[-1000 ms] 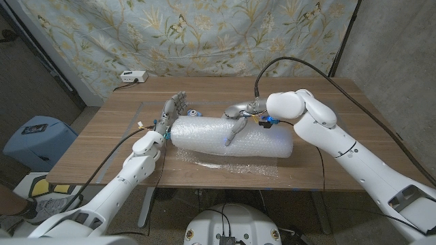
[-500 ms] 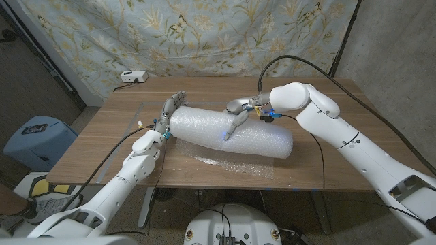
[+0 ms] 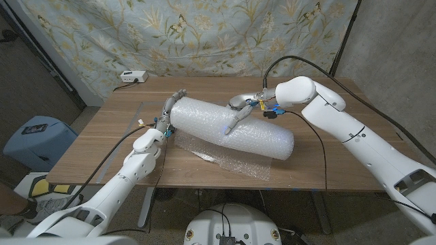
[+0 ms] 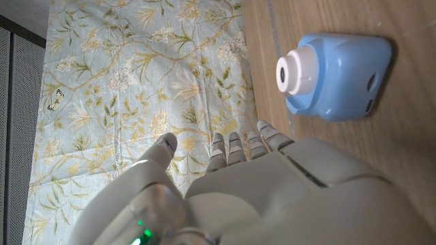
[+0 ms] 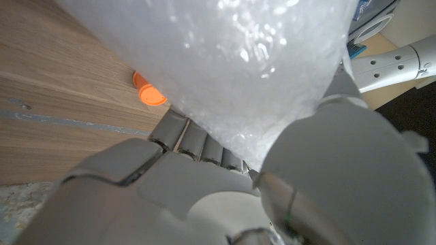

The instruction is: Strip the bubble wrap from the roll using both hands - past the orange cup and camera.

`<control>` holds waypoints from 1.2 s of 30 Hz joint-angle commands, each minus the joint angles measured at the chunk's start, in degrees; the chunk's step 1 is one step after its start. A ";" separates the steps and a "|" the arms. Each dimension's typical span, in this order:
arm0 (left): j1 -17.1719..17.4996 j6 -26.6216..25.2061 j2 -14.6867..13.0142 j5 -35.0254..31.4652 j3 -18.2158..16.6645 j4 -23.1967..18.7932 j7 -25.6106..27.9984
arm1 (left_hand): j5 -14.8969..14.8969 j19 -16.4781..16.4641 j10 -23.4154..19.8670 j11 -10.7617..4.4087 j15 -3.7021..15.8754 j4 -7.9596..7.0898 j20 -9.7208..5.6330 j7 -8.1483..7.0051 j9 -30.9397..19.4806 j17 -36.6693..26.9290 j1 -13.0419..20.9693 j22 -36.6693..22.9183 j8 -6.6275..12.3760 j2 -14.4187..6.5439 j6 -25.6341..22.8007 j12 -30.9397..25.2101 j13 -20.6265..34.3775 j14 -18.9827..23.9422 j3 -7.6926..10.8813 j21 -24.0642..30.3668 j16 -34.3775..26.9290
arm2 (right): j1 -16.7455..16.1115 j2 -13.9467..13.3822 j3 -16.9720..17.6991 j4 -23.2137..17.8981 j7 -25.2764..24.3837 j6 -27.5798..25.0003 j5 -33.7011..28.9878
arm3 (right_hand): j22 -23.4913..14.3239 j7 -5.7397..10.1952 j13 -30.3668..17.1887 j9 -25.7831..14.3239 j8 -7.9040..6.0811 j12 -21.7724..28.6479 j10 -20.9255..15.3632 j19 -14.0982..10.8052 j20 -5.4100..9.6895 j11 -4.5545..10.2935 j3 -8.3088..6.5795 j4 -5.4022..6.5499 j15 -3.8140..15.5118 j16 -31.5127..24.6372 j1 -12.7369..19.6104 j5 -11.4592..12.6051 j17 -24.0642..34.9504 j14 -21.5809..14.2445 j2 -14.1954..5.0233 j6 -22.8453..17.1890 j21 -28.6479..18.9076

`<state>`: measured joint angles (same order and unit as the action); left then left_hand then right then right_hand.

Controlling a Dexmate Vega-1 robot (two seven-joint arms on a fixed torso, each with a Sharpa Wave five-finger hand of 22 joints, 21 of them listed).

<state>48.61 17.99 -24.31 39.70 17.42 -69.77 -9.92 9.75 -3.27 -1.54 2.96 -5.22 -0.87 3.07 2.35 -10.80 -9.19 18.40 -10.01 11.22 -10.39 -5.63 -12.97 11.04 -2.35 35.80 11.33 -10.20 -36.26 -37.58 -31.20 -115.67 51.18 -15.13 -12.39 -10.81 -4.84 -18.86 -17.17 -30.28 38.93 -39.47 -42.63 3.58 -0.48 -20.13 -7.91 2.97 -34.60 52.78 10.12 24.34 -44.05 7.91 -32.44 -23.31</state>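
The bubble wrap roll [image 3: 231,127] lies slantwise across the table [image 3: 340,163], its left end raised. A loose sheet [image 3: 228,162] trails from it toward the front edge. My right hand [image 3: 238,111] grips the roll from above near its middle; the right wrist view shows the wrap [image 5: 225,61] held between thumb and fingers of this hand [image 5: 204,190], with the orange cup [image 5: 147,92] on the wood behind. My left hand [image 3: 169,113] stands at the roll's left end, fingers up and apart. The left wrist view looks past that hand [image 4: 259,190] at the blue camera [image 4: 337,71].
A white power box [image 3: 133,77] sits at the table's back left corner. A black cable [image 3: 300,62] arcs over the right arm. A floral cloth [image 3: 204,34] hangs behind the table, and a blue bin [image 3: 34,136] stands on the floor to the left.
My right hand has carried the roll back and up, lifting its left end. More sheet has unrolled onto the table in front. The left hand stays at the roll's end.
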 commanded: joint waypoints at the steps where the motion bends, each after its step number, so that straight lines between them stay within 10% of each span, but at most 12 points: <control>1: -0.67 0.29 -0.06 -0.74 0.62 -0.40 -0.81 | 0.39 -0.16 -0.26 0.12 0.02 0.26 0.22 -0.35 -0.13 -0.29 0.55 -0.05 -0.06 0.29 -0.42 0.10 0.32 0.34 0.32 0.08 0.08 | 0.76 -2.04 1.00 0.27 -2.51 -1.22 6.38 | -0.08 -0.33 0.06 -0.12 -0.04 -0.09 -3.51 -0.26 -0.24 2.76 0.24 -0.20 9.62 -0.23 5.87 0.50 1.24 -2.23 -6.29 -0.63 -0.30; 36: -3.51 0.18 1.33 -0.54 1.44 2.00 -3.32 | 0.87 -0.63 -0.93 -0.05 -0.23 3.40 0.49 -0.29 0.10 -0.29 2.09 0.11 -0.17 2.06 -0.60 0.16 0.18 0.68 0.05 -0.05 0.06 | 2.84 -4.24 3.67 4.49 -9.08 -2.88 13.05 | -0.06 -0.16 -0.09 -0.40 -0.10 0.52 -4.65 -0.40 -0.15 2.83 0.39 -0.59 9.66 0.11 6.35 0.77 2.16 -3.10 -6.97 -1.49 -0.62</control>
<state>46.29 18.37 -23.62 39.51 18.37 -68.84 -12.78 10.42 -3.48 -2.06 2.87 -5.42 2.07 3.28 2.04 -10.66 -9.19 20.14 -9.87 11.02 -8.65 -5.93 -12.71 11.04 -2.15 35.72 11.33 -10.20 -33.07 -40.60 -29.33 -111.38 44.39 -17.16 -2.61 -10.80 -5.15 -18.78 -17.45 -30.11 39.17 -40.73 -42.64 3.58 -0.67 -19.65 -8.37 2.87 -34.49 52.61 10.62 25.50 -44.78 7.75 -33.37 -23.52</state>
